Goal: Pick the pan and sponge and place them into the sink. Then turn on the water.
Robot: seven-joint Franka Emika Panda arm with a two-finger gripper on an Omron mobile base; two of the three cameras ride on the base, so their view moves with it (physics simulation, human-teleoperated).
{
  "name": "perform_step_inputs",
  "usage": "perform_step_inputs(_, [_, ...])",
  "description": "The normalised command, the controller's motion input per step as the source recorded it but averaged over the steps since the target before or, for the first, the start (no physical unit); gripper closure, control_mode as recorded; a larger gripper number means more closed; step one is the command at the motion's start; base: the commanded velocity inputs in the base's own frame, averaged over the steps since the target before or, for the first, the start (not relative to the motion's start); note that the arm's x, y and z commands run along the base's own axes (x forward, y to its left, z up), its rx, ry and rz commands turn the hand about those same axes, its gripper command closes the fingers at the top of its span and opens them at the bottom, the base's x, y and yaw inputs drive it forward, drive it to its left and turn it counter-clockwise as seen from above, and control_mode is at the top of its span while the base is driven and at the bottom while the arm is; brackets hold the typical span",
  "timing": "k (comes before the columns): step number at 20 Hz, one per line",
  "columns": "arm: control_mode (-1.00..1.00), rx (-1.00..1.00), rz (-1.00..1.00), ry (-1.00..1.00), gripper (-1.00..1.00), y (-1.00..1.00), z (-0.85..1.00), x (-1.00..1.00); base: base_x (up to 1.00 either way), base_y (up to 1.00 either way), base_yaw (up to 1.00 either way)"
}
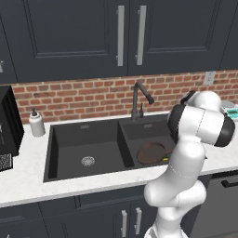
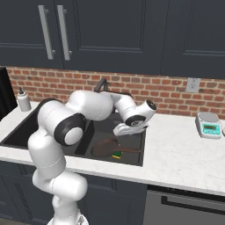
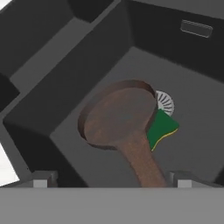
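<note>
The dark brown pan (image 3: pixel 119 114) lies in the right basin of the black sink (image 1: pixel 74 139), its handle (image 3: pixel 142 162) pointing toward the hand camera. The green and yellow sponge (image 3: pixel 161 127) lies on the basin floor against the pan's rim, beside the silver drain (image 3: pixel 166 103). From the base, the pan (image 1: pixel 150 152) (image 2: pixel 103 149) and sponge (image 2: pixel 117 154) sit near the basin's front. My gripper (image 2: pixel 124 130) (image 3: pixel 111 180) hangs above that basin, open, with nothing between its fingers. No water falls from the dark gooseneck faucet (image 1: pixel 139 98).
A white soap dispenser (image 1: pixel 36 123) stands left of the sink, next to a black appliance (image 1: pixel 7 123). A kitchen scale (image 2: pixel 209 125) sits on the white counter (image 2: pixel 176 149) to the right. Brick wall and dark cabinets rise behind.
</note>
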Motion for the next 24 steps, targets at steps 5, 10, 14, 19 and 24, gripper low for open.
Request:
perform_step_inputs(5, [-1.00, 0.00, -0.03, 0.02, -1.00, 0.00, 0.00, 0.01, 0.00, 0.00, 0.00])
perform_step_inputs(10, [-1.00, 0.03, -0.01, 0.00, -1.00, 0.01, 0.00, 0.03, 0.00, 0.00, 0.00])
perform_step_inputs(14, [-1.00, 0.07, -0.09, 0.00, -1.00, 0.20, 0.00, 0.02, 0.00, 0.00, 0.00])
perform_step_inputs(19, [-1.00, 0.02, -0.21, 0.00, -1.00, 0.24, 0.01, 0.15, 0.00, 0.00, 0.00])
perform_step_inputs(24, [-1.00, 0.04, -0.24, 0.00, -1.00, 0.22, 0.11, 0.29, 0.00, 0.00, 0.00])
